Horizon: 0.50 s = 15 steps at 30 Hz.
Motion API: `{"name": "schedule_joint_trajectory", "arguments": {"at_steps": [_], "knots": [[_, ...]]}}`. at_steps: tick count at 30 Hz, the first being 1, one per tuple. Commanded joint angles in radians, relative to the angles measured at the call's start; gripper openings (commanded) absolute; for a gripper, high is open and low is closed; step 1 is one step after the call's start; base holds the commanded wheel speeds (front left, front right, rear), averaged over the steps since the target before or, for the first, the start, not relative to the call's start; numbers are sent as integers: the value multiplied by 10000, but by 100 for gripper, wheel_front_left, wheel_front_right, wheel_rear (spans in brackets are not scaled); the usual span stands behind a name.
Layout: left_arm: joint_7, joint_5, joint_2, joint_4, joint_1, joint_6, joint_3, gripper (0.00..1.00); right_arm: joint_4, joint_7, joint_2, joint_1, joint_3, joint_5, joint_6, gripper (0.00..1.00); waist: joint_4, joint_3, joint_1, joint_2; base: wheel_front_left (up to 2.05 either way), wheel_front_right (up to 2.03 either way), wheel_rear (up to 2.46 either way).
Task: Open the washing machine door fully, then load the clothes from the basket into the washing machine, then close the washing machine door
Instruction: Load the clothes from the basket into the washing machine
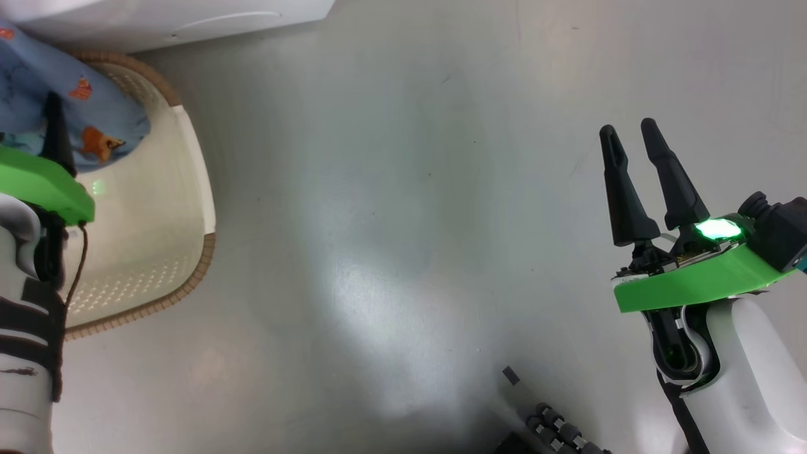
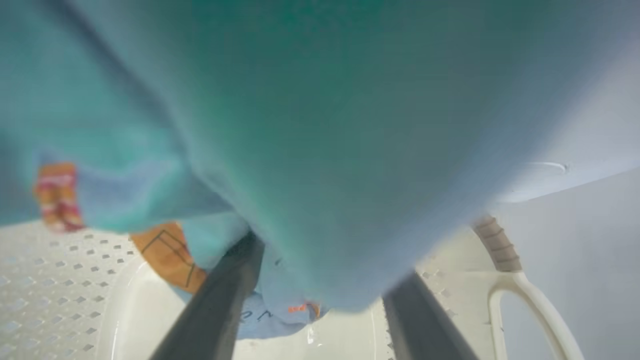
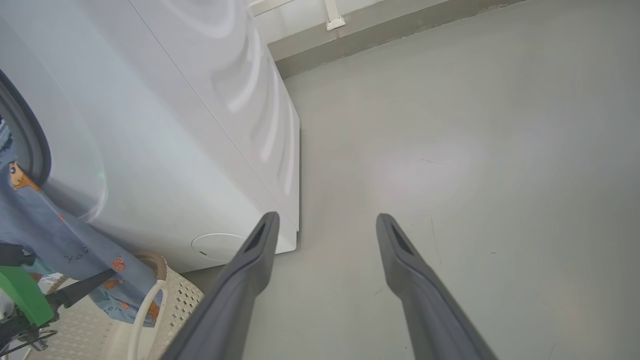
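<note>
The clothes (image 1: 94, 120), blue with orange bears, hang from the washing machine's (image 3: 200, 150) grey-sealed opening down into the cream basket (image 1: 195, 189). In the left wrist view the blue clothes (image 2: 325, 125) drape over and between my left gripper's (image 2: 330, 260) two wide-apart fingers, hiding their tips, above the basket (image 2: 50, 280) floor. One left finger (image 1: 57, 135) shows in the head view against the fabric. My right gripper (image 1: 627, 129) is open and holds nothing, over bare floor far to the right. The washing machine door is out of view.
The washing machine's white lower front (image 1: 157, 22) stands just behind the basket. Grey floor (image 1: 410, 221) spreads between the basket and my right gripper (image 3: 327, 220). A wall skirting (image 3: 375, 35) runs behind the machine. Dark parts of my base (image 1: 555, 429) show at the bottom.
</note>
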Motion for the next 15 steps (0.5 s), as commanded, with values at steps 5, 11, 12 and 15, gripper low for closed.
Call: {"name": "schedule_joint_trajectory", "arguments": {"at_steps": [5,11,12,15], "knots": [[-63,-420,446,-231,4,-15,-54,0,-245,-48,-95,202,135,62,16,100,37,-26,0,0,0,0,0],[-63,-855,369,-853,312,-15,23,0,-301,-48,-50,153,-89,1,16,100,310,-169,0,0,0,0,0],[-63,-942,344,-1084,422,-15,121,0,-305,-48,-40,150,-123,-5,16,100,368,-218,0,0,0,0,0],[-63,-977,273,-1977,907,-15,319,0,-308,-48,4,176,-219,-17,16,100,536,-423,0,0,0,0,0]]}}
